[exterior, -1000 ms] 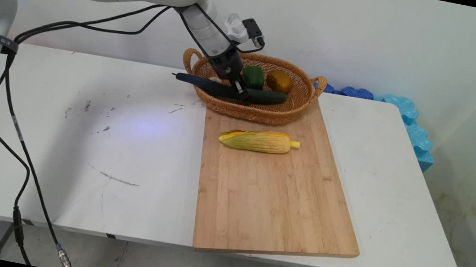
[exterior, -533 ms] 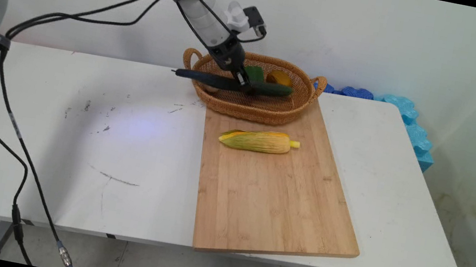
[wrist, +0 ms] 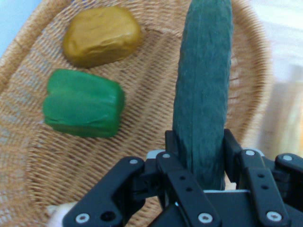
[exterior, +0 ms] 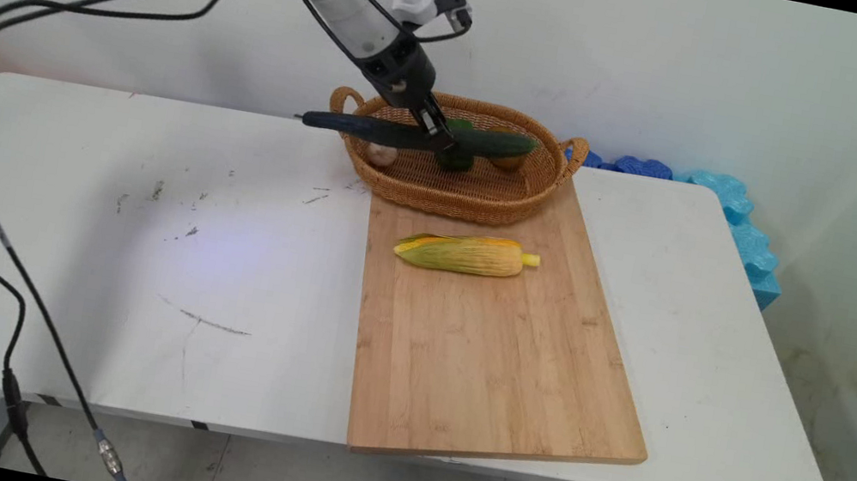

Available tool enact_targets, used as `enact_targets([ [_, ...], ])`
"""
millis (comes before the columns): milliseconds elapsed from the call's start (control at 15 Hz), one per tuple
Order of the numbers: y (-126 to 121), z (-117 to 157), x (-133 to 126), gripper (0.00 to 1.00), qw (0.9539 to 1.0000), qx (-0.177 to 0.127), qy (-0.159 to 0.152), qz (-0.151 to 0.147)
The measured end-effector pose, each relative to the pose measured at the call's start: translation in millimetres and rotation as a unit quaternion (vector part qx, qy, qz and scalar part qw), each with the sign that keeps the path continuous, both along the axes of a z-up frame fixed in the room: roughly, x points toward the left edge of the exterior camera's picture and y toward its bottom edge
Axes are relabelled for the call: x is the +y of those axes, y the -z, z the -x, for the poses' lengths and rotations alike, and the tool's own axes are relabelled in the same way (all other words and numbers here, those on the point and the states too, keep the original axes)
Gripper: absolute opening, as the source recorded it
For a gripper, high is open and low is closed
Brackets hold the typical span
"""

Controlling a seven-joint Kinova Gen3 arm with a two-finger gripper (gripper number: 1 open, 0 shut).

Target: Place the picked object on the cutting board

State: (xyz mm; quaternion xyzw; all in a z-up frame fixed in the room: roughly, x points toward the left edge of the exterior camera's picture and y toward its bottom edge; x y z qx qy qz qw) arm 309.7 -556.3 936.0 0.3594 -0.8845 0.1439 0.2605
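Observation:
My gripper (exterior: pixel 439 138) is shut on a long dark green cucumber (exterior: pixel 411 134) and holds it level above the wicker basket (exterior: pixel 437 190). In the hand view the cucumber (wrist: pixel 203 90) runs up from between my fingers (wrist: pixel 176 142). Below it in the basket (wrist: pixel 142 142) lie a green pepper (wrist: pixel 83 109) and a brownish-yellow potato-like piece (wrist: pixel 102 35). In the main view the cucumber partly hides the pepper (exterior: pixel 455 160) and the brown piece (exterior: pixel 507 162). A small pale object (exterior: pixel 380 154) lies at the basket's left end.
A bamboo cutting board (exterior: pixel 497 348) lies in front of the basket with an ear of corn (exterior: pixel 465 254) on its far part. Blue foam pieces (exterior: pixel 738 214) line the table's back right corner. Black cables (exterior: pixel 2 239) hang at the left.
The gripper has risen with the cucumber, lifting it from the basket's rim level to above the basket. The pale object at the basket's left end has come into sight.

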Motion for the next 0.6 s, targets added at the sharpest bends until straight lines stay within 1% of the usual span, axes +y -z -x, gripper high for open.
enact_targets([
  [200,-14,6,26,0.0,0.9997,0.024,0.004,-0.01],
  [600,-23,23,68,0.0,0.9976,0.058,0.016,-0.035],
])
